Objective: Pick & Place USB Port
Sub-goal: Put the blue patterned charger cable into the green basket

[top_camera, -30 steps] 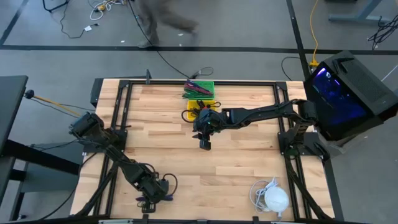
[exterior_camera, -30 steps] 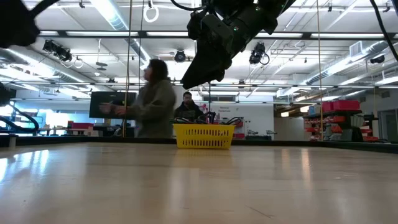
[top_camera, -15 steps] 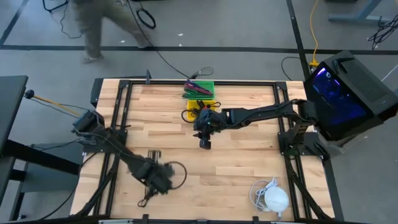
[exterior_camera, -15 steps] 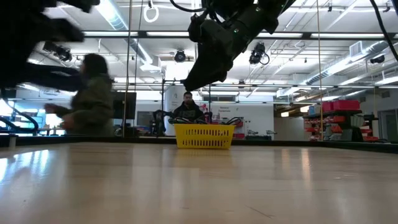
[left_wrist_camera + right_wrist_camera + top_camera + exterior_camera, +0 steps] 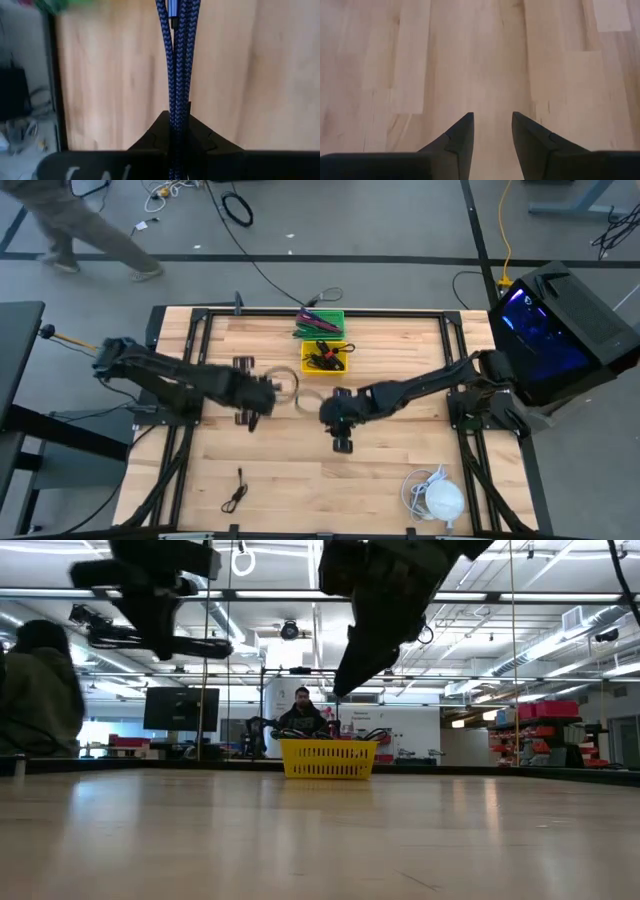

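Note:
My left gripper (image 5: 177,118) is shut on a blue braided USB cable (image 5: 176,60), whose metal plug (image 5: 172,10) shows at the strands' far end. In the high view this gripper (image 5: 262,394) hovers left of centre, and its own wire loops (image 5: 288,388) hang beside it, close to the yellow basket (image 5: 325,358). My right gripper (image 5: 492,122) is open over bare wood, nothing between its fingers. In the high view it (image 5: 343,442) sits just right of centre. Both grippers hang high in the low view, the left (image 5: 160,600) and the right (image 5: 385,610). My left gripper pinches several strands of the blue cable (image 5: 176,107) side by side between its two fingers. The strands run lengthwise out past the fingertips. The cable is lifted clear of the table, its strands (image 5: 305,397) hanging in the air.
A green basket (image 5: 322,323) stands behind the yellow one at the far edge. A thin black cable (image 5: 236,492) lies near the near-left corner. A white round object with cord (image 5: 436,498) lies near-right. A person (image 5: 40,690) walks beyond the far-left edge.
My left gripper has risen from the near-left part of the table and swung toward the far edge, carrying the blue cable lifted clear. My right gripper has drawn back from the yellow basket toward the near edge. The person has walked to the left.

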